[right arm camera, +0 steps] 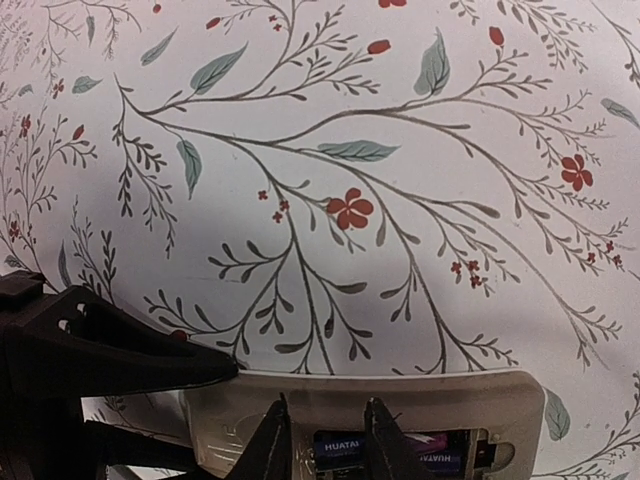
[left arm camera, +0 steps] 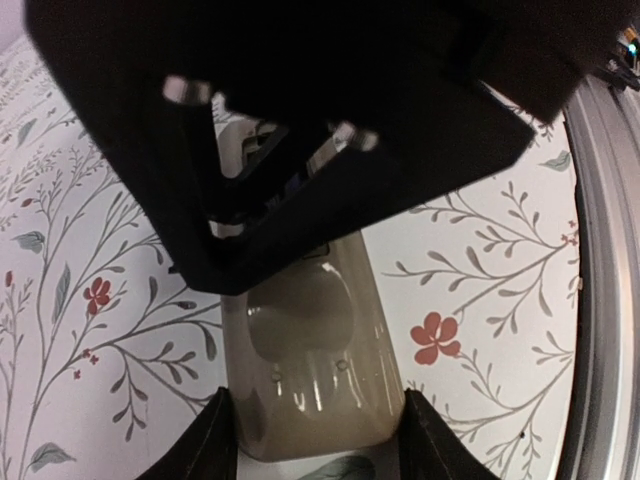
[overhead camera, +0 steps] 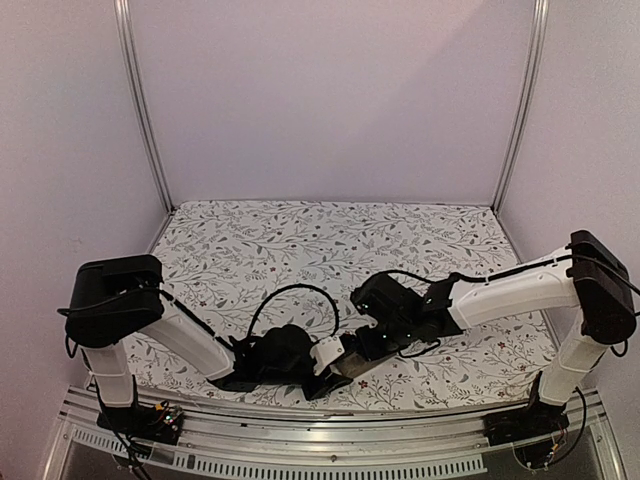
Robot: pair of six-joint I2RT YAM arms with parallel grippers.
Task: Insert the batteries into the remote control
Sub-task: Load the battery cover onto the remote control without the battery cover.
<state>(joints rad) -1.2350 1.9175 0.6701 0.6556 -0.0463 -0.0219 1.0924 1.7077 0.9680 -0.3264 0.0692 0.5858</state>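
Seen from the top external camera, both arms meet low over the near edge of the floral surface [overhead camera: 300,250]. The remote control [overhead camera: 347,366] is held there by the left end effector [overhead camera: 318,375], and the right end effector [overhead camera: 378,343] is set just above its far end.

In the left wrist view, the tan-grey back of the remote control is clamped between the two left fingers [left arm camera: 215,445], which touch its long sides. Its upper half is hidden by the black body of the right end effector. A metal rail [left arm camera: 600,250] runs near it on the right.

In the right wrist view, the battery recess [right arm camera: 478,450] is uncovered and the batteries [right arm camera: 435,458] lie inside it, apparently side by side, though they are shown only at the bottom edge. The right fingertips [right arm camera: 275,440] stand slightly apart over one cell. Whether it is gripped or only pressed cannot be told.

A cell that is not fully seated could be sprung out if the fingertips are lifted askew. A hard downward push could twist the remote control in the left clamp. Little room is left by the crowded end effectors and the nearby rail, so a knock between them is possible.
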